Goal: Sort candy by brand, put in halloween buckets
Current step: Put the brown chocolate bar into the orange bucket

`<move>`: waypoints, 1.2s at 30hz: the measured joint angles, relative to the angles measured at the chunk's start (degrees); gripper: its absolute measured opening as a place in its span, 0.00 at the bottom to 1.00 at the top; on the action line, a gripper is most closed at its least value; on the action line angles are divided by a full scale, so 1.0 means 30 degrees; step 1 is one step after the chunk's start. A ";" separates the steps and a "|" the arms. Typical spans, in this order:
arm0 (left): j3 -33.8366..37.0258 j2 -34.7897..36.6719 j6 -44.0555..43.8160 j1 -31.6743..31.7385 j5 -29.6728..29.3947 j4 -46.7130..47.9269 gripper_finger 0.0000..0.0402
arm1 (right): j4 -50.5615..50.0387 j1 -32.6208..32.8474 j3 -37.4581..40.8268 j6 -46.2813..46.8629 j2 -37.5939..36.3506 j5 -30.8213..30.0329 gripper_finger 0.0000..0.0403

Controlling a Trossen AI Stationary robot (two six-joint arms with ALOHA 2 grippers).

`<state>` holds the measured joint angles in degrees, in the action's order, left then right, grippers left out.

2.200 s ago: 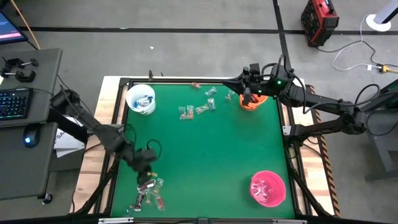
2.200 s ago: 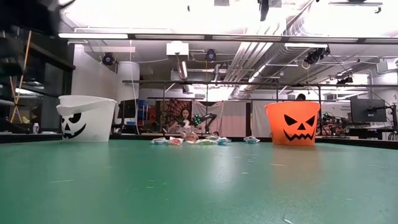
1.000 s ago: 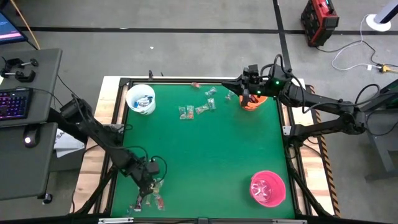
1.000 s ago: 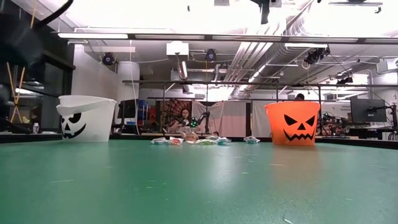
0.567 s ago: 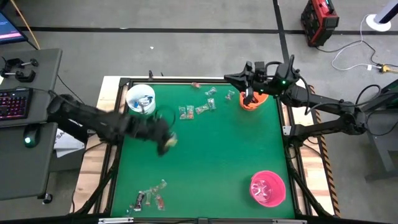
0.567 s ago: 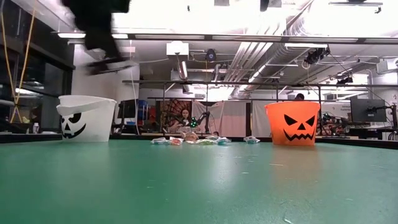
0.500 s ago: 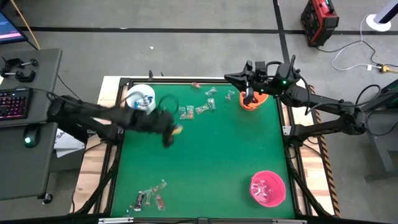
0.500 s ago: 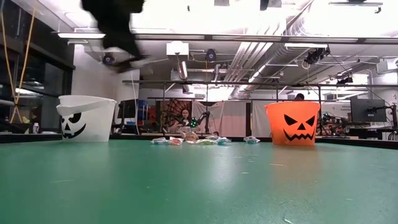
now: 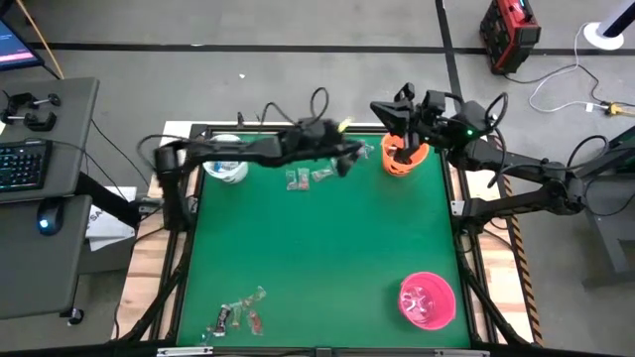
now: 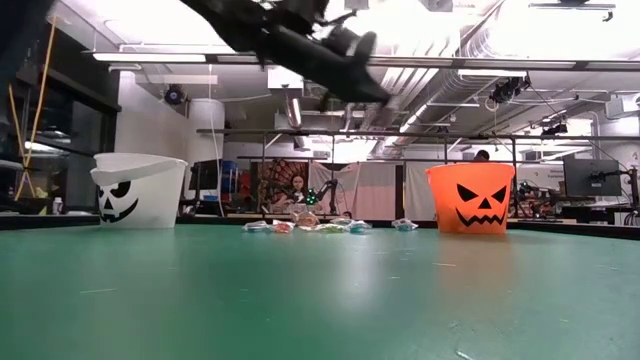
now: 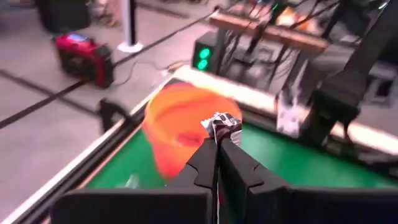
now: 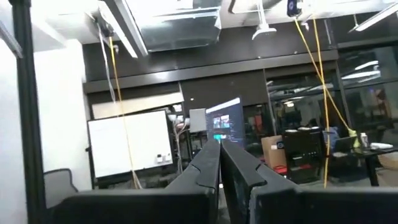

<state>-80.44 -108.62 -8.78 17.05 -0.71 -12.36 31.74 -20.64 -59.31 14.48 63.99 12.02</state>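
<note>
Left wrist view: left gripper (image 11: 217, 134) pinches a candy (image 11: 222, 124) near the orange bucket (image 11: 180, 121); right gripper (image 12: 220, 148) pressed together.

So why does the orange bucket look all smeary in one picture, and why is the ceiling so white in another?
In the left wrist view the orange bucket is motion-blurred, while the left pincer, shut on a candy, looks sharp. In the high view that left arm smears too. In the low view the ceiling lights glare to white, yet the white bucket stays crisp.
</note>
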 joint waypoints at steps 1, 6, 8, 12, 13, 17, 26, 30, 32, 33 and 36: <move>-0.0719 -0.0809 -0.0025 0.0115 0.0519 -0.0416 0.00 | -0.0054 0.0000 0.0000 0.0000 0.0000 -0.0097 0.02; -0.4714 -0.4433 0.0466 0.0438 0.2071 -0.0987 0.00 | -0.0811 0.0000 0.0000 0.0000 0.0000 -0.1010 0.02; -0.6150 -0.5537 0.0660 0.0574 0.2085 -0.0992 0.00 | -0.0911 -0.0005 0.0005 0.0000 0.0007 -0.1045 0.02; -0.8436 -0.7383 0.0816 0.0882 0.1731 -0.1518 0.00 | -0.1101 0.0000 0.0007 0.0000 0.0007 -0.1725 0.02; -0.8916 -0.7752 0.0823 0.0965 0.1678 -0.1673 0.00 | -0.1112 0.0000 0.0002 0.0000 0.0007 -0.1938 0.02; -1.0355 -0.8737 0.1250 0.1156 0.1766 -0.1935 0.05 | -0.1112 0.0000 0.0007 0.0000 0.0007 -0.2030 0.02; -1.1206 -0.9296 0.2012 0.1059 0.1637 -0.1858 0.36 | -0.1248 0.0015 0.0007 0.0000 0.0007 -0.2022 0.02; -1.1191 -0.8228 0.2042 0.1091 0.1583 0.1283 0.47 | -0.1308 0.0015 0.0007 0.0000 0.0007 -0.1835 0.02; -1.1191 -0.7145 0.2099 0.1237 0.2013 0.4197 0.49 | -0.1456 0.0015 0.0006 0.0000 0.0007 -0.1789 0.02; -1.1218 -0.6672 0.2166 0.1330 0.2476 0.5663 0.49 | -0.1570 0.0015 0.0007 0.0003 0.0007 -0.1780 0.02; -1.1249 -0.5202 0.2715 0.1693 0.5049 1.1374 0.50 | -0.2055 0.0015 0.0006 0.0001 0.0007 -0.1772 0.02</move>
<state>-114.19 -124.23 -0.63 22.13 14.43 21.76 25.57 -20.60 -59.29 14.48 64.01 6.70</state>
